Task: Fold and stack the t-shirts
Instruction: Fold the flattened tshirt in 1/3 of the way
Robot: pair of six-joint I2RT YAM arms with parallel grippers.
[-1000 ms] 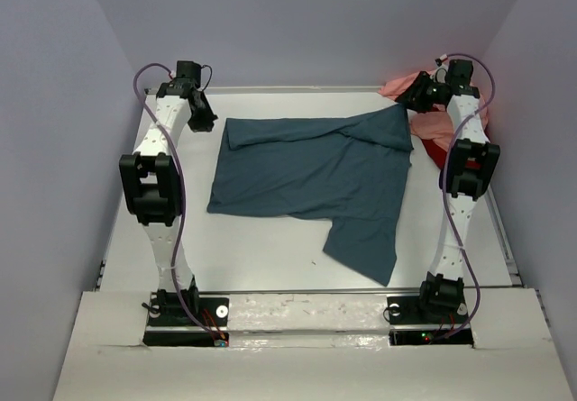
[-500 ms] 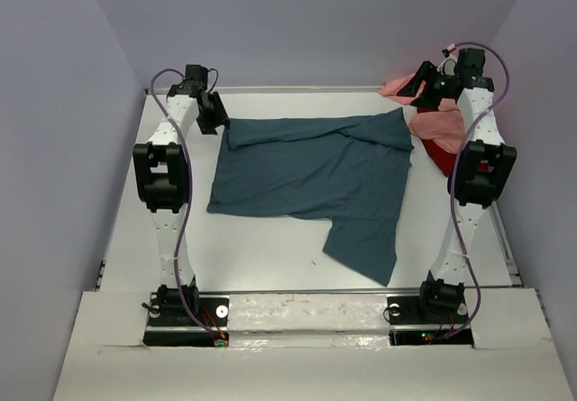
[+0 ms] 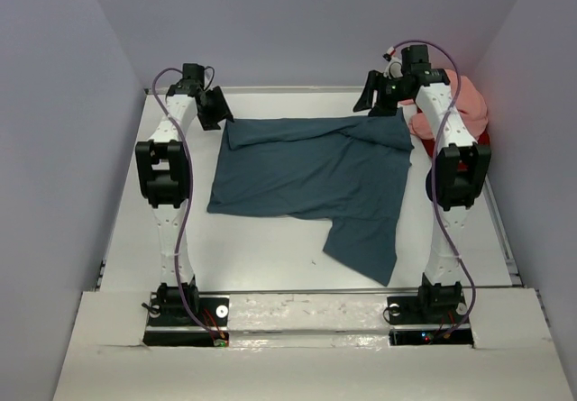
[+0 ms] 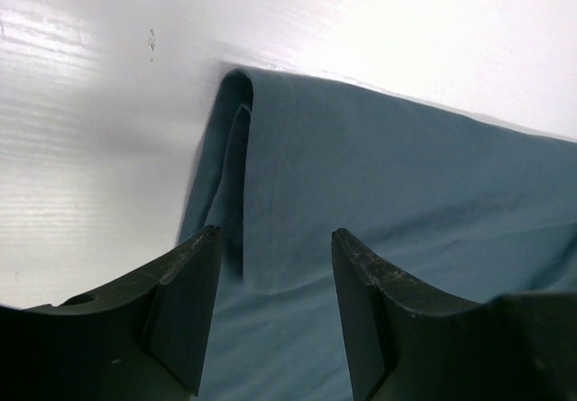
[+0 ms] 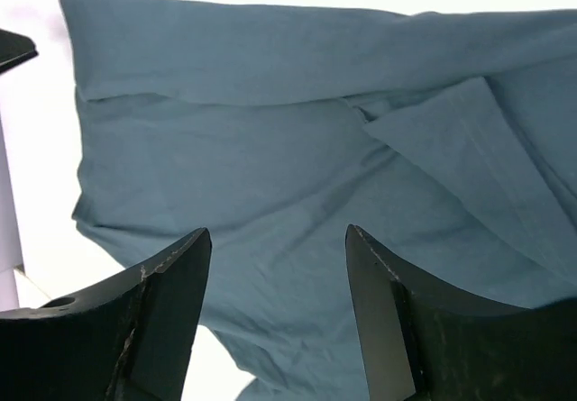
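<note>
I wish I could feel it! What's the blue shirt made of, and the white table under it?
The blue shirt looks like soft knitted cloth, probably cotton: dull, wrinkled, with floppy folds and a stitched hem. The table looks like hard white plastic or painted board, a bit shiny with faint lines; which one, I cannot tell.

It looked like a robotics lab's test cell. A bare white worktop was boxed in on three sides by plain lavender-grey walls. A left arm and a right arm were bolted at its near edge, with purple cables looped along them.
</note>
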